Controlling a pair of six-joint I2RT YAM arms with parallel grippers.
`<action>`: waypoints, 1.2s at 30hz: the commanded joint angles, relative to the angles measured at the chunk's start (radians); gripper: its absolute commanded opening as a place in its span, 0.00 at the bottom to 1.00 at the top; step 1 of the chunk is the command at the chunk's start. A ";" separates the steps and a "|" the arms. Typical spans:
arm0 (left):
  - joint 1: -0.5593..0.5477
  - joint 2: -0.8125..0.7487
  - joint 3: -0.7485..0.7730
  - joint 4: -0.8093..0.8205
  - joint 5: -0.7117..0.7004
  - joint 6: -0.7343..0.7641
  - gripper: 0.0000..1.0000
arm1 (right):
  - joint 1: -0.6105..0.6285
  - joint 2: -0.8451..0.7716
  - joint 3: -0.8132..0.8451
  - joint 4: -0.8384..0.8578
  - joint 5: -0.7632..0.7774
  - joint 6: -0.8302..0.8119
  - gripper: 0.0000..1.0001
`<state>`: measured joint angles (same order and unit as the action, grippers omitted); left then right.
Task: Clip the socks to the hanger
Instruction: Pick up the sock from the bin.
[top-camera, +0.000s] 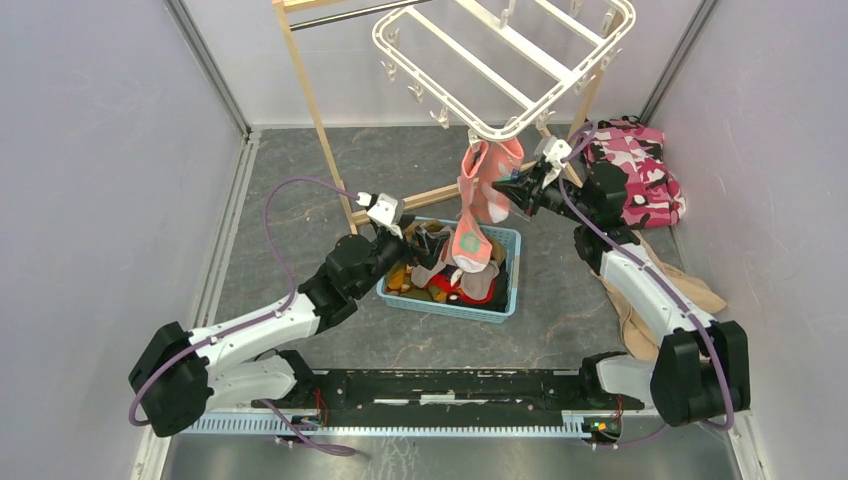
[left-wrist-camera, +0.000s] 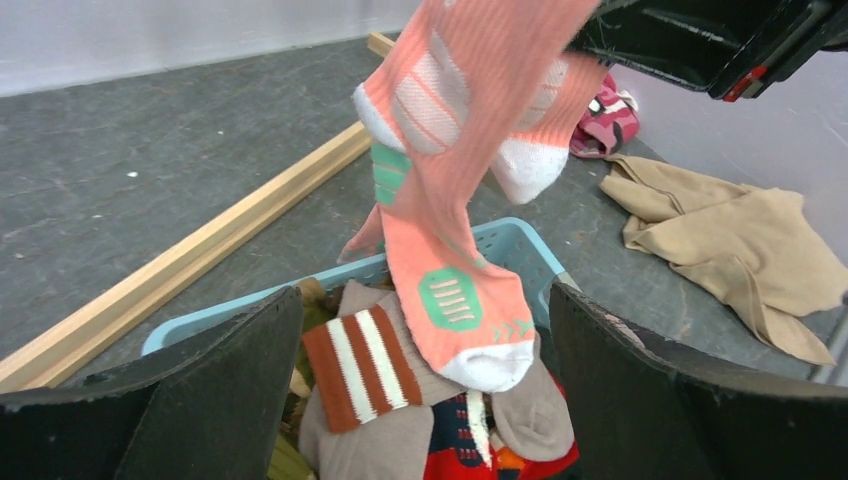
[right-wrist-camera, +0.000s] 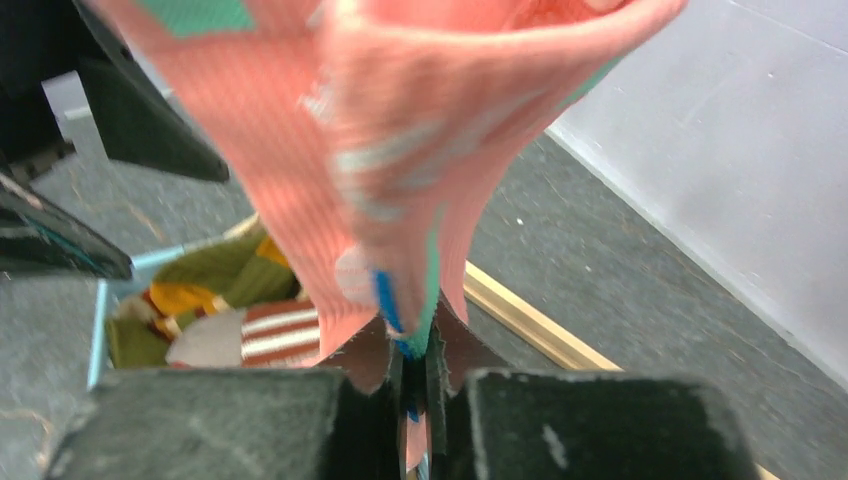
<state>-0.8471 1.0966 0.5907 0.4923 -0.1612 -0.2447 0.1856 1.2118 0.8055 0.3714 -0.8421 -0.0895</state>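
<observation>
The right gripper (right-wrist-camera: 418, 385) has its jaws pinched on a salmon-pink sock (right-wrist-camera: 400, 150), which fills the upper frame, blurred. At lower left a blue basket (right-wrist-camera: 98, 335) holds a striped sock (right-wrist-camera: 275, 335). A wooden bar (right-wrist-camera: 530, 322) lies on the grey table (right-wrist-camera: 640, 330).

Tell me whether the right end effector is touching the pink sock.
Touching. The right wrist view shows the right end effector closed on the pink sock, with a fold of its fabric pinched between the jaws.

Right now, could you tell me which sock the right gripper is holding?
The salmon-pink sock with teal patches, in the right gripper; another salmon-pink one hangs beside it, and the rest lie in the blue basket.
</observation>
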 joint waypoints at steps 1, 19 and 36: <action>0.009 -0.030 -0.016 0.091 -0.069 0.098 0.96 | 0.053 0.056 0.075 0.248 0.098 0.237 0.05; 0.013 0.101 -0.034 0.318 0.041 0.032 0.88 | 0.138 0.028 -0.049 0.166 0.190 0.268 0.61; 0.014 -0.111 -0.060 0.114 0.036 0.008 1.00 | -0.110 -0.189 0.007 -0.543 -0.113 -0.319 0.83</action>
<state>-0.8371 1.0515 0.5056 0.7311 -0.1013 -0.1909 0.1020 1.0611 0.7467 0.0593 -0.8188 -0.2043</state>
